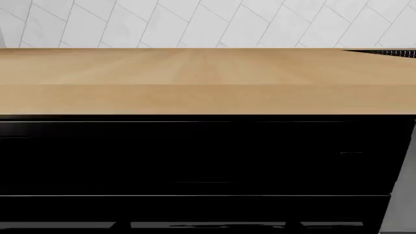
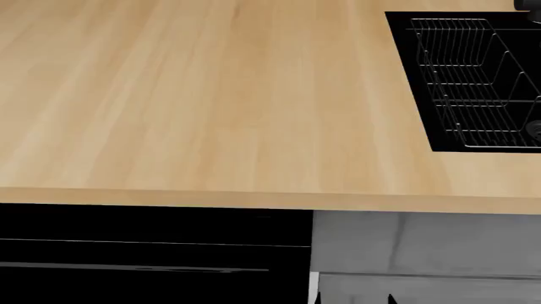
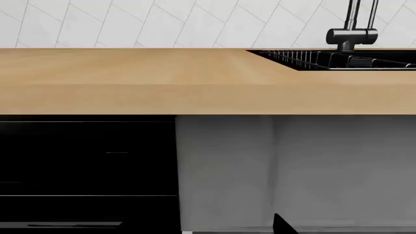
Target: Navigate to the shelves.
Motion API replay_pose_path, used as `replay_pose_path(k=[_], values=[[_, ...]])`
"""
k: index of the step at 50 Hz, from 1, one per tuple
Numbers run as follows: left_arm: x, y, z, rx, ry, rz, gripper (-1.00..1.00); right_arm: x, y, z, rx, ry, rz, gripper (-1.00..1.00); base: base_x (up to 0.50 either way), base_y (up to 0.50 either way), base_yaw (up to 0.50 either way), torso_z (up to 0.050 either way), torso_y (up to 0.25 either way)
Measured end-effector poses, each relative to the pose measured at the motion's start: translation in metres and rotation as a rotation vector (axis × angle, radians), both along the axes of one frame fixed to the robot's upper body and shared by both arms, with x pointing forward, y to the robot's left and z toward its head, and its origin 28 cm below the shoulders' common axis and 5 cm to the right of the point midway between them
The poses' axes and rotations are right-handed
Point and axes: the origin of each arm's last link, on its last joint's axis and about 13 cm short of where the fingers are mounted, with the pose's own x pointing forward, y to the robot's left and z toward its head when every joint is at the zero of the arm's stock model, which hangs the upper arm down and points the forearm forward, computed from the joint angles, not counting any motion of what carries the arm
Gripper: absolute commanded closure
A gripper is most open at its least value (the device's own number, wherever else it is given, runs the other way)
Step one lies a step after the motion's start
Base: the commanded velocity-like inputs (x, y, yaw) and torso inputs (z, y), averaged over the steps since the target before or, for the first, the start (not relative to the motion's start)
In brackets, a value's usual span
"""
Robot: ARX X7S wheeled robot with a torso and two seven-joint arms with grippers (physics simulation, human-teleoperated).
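No shelves show in any view. I face a light wooden countertop (image 2: 211, 107) above black drawer fronts (image 1: 195, 156). Of my left gripper (image 1: 206, 227) only two dark fingertips (image 1: 120, 225) peek in at the wrist view's lower edge, far apart, with nothing between them. My right gripper (image 3: 201, 228) shows one dark fingertip (image 3: 283, 225) against a grey panel (image 3: 286, 165); its other finger is lost against the black cabinet. It holds nothing.
A black sink (image 2: 422, 95) holding a wire dish rack (image 2: 473, 76) is set into the counter at the right, with a black tap (image 3: 352, 29) behind it. White tiled wall (image 1: 195, 22) backs the counter. The counter edge (image 2: 253, 199) is close in front.
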Motion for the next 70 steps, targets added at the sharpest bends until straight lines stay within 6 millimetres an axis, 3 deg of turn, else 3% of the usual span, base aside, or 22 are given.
replay_pose_path(k=[20,39,60,70], values=[[0.0014,-0.0008,0.0000,-0.003,0.003,-0.001,-1.00,0.0003,-0.0003,0.0006,0.001,-0.013,0.002,-1.00,-0.01,0.00,0.00,0.000,0.000],[0.0039,-0.0016,-0.0008,-0.002,0.008,0.001,-1.00,0.0026,-0.0011,0.0000,-0.011,-0.018,-0.016,-1.00,-0.48,0.00,0.00,0.000,0.000],[0.0052,-0.0011,-0.0006,-0.001,0.018,0.013,-1.00,0.0031,-0.0016,0.0017,0.007,-0.020,-0.008,-1.00,-0.01,0.00,0.00,0.000,0.000],[0.0058,-0.0007,-0.0005,0.000,0.020,0.015,-1.00,0.0028,-0.0008,0.0022,-0.011,-0.040,-0.010,-1.00,-0.15,0.00,-0.48,0.000,0.000]])
